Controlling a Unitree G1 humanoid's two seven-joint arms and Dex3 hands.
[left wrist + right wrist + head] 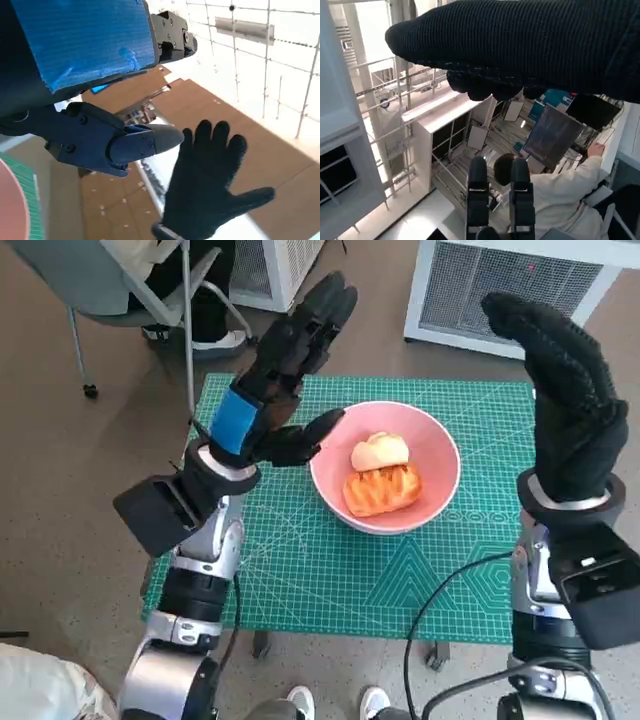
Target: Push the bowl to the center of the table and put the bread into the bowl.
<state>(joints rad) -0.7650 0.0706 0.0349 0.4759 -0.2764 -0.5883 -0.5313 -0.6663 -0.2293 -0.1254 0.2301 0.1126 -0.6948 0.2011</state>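
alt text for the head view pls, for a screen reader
A pink bowl holding two pieces of bread sits near the middle of a green cutting mat on the table. Both hands are raised and hold nothing: the left hand beside the bowl's rim, the gloved right hand off to the other side.

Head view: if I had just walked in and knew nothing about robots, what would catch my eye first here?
Probably the pink bowl in the middle of the green mat, with two pieces of bread already lying in it. Next, the two raised hands on either side of it, both holding nothing: the left hand with blue tape over its back, and the right hand in a black knitted glove.
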